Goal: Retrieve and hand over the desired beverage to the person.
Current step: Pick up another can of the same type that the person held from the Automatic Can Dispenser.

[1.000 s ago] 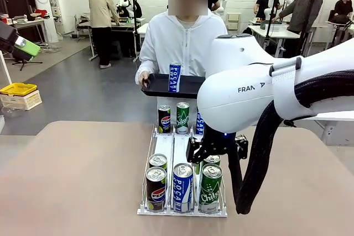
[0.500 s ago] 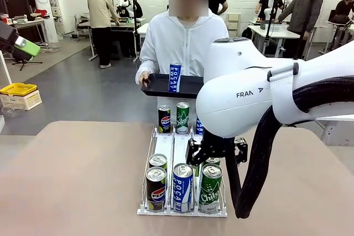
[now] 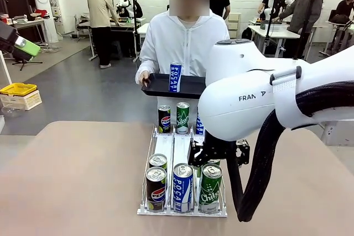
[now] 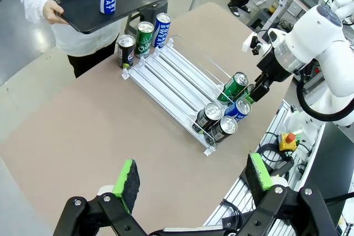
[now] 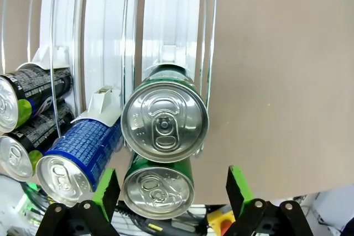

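Note:
The person (image 3: 182,42), in a white hooded jacket, stands at the far side holding a black tray (image 3: 160,87) with a blue Pocari Sweat can (image 3: 175,77) upright on it. On the table a white wire rack (image 3: 172,147) holds Pepsi, Pocari and green Chilsung cans in three lanes. My right gripper (image 3: 209,161) hangs open just over the right lane. Seen from the right wrist, that gripper (image 5: 172,189) straddles two green cans (image 5: 165,122) without touching them. My left gripper (image 4: 193,175) is open and empty, high above the table's near left side.
Three more cans (image 3: 181,117) stand upright on the table beyond the rack's far end, below the tray. A blue can (image 5: 72,158) and black Pepsi cans (image 5: 27,98) fill the neighbouring lanes. Bare tabletop (image 3: 72,181) lies on the left side.
My right gripper has sunk slightly toward the green cans in the right lane. The person and tray have stayed put, and so has the left gripper.

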{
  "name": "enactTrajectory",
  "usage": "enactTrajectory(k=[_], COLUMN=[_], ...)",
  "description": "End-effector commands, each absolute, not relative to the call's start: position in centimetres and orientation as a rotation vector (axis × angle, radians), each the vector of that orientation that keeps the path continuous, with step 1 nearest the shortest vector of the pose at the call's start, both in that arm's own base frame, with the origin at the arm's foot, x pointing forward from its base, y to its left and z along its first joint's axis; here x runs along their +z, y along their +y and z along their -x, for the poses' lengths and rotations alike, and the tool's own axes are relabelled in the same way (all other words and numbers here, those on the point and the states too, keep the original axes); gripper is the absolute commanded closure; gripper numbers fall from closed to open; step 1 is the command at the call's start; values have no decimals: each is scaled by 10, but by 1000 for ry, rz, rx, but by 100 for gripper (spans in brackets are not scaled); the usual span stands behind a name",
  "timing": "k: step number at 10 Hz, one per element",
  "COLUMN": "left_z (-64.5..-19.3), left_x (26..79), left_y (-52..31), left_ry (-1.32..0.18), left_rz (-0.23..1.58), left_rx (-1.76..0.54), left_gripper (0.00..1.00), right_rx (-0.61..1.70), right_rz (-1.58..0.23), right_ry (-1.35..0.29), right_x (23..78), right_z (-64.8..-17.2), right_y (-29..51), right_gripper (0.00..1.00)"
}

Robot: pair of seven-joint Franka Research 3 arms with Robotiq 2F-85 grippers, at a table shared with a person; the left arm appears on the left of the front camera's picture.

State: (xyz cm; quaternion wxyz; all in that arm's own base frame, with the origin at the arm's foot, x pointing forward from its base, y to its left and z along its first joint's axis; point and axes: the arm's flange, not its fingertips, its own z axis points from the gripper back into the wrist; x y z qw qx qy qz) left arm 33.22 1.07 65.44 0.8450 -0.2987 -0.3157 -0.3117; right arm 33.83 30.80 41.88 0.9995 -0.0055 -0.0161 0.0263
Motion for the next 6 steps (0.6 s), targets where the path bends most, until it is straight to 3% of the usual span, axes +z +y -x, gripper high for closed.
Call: enactTrajectory(k=[1,6], left_z=[-333,-333], left_x=[654,654], left_y=[13,13], left_ry=[-677,-677], left_rz=[647,647], left_rx=[-677,-677], left_gripper=[0,0], right_rx=[5,15], right_rz=[7,-44], right_ry=[-51,-60], right_x=[412,407], right_z=[-328,-330], right_y=[303,299], right_gripper=[0,0])
